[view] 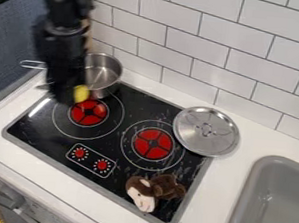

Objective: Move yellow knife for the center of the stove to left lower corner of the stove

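Because the blurred end effector (63, 93) overlaps the yellow knife (81, 94), I can't tell its opening or grip.

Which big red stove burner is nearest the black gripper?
The round red burner beside the silver metal pot; the other, beside the silver metal lid, is farther off.

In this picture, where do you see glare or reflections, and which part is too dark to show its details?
Camera view: a pale glare streak near the left edge of the black stove; bright highlights on the metal lid and pot; the black arm is too dark for much detail.
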`<state>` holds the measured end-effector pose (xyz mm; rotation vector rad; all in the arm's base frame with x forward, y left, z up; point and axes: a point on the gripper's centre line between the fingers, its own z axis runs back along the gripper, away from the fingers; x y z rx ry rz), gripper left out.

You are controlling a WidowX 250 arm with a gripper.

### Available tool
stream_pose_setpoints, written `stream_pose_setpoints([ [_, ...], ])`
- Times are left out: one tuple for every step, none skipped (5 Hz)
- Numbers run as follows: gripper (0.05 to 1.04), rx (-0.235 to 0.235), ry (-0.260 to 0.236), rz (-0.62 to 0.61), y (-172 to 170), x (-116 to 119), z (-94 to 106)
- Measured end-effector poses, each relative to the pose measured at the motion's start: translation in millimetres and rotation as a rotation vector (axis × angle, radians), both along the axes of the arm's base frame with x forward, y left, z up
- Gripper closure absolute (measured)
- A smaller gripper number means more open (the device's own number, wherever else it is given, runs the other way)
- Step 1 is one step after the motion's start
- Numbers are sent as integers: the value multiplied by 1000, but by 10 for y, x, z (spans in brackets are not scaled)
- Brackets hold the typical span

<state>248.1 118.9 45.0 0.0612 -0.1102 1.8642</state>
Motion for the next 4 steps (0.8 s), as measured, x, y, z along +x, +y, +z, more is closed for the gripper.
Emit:
stream_pose_setpoints([
  [677, 12, 42, -15, 203, -224, -81],
  [677, -16, 39, 13, 294, -350, -231],
  [677, 5, 36, 12, 342, -354, -296],
  [677, 21, 74, -42, 292, -376, -459],
])
